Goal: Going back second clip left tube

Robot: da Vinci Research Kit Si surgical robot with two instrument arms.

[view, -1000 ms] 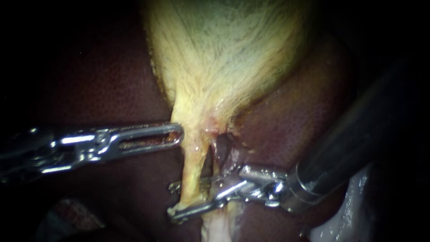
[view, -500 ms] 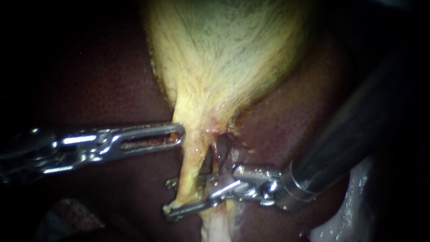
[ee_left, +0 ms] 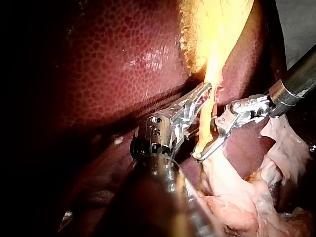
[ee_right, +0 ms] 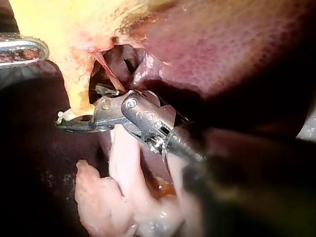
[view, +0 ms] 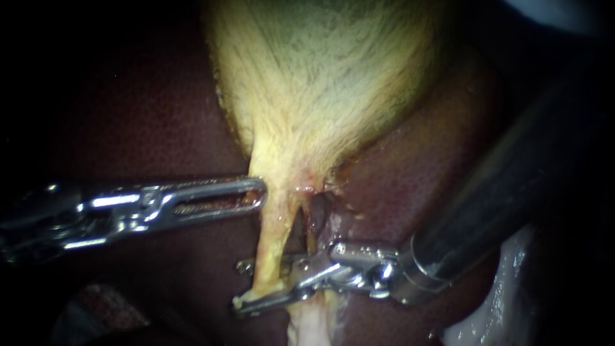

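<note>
Most of the endoscope view is dark red liver (view: pixel 147 115), which lies on both sides of everything else. Hanging over its middle is the yellow gallbladder (view: pixel 320 70), broad at the top of that view and narrowing downward to a thin neck.

The right instrument (view: pixel 241 283) comes in from the right on a thick dark shaft. Its jaws are spread, with a clear gap between them. They straddle the lower end of the left tube, one jaw passing behind it and the other crossing in front at its foot.

The left instrument (view: pixel 259 192) reaches in level from the left. Its slotted metal tip just touches the edge of the neck where the left tube begins. I cannot tell whether this instrument is parted, closed or pinching the tissue.

Soft, pale pink tissue (view: pixel 309 328) lies below the right instrument's jaws.

The left tube (view: pixel 272 237) is the thick yellow strand that runs down from the neck. A thinner strand (view: pixel 310 238) descends just beside it on its right, with a dark slit between the two.

A small white nub (view: pixel 241 299) sits at the tip of the front jaw, touching the foot of the left tube. I cannot tell whether it is a clip.
</note>
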